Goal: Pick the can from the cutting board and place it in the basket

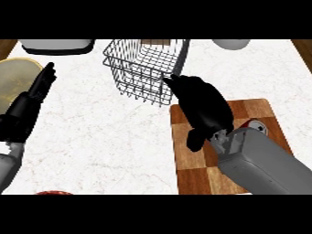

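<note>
I see a bit of the can [255,125] on the cutting board [195,171], beside my right hand [204,109]. It should be light, hard and slippery, so hold its round side. Fingers stretch open toward the basket [145,64], holding nothing.

The can [256,126] lies on the brown checkered cutting board [195,176], and only a bit of its red and silver end shows beside the grey arm. The wire basket [145,68] sits tilted just past the board's far edge
</note>
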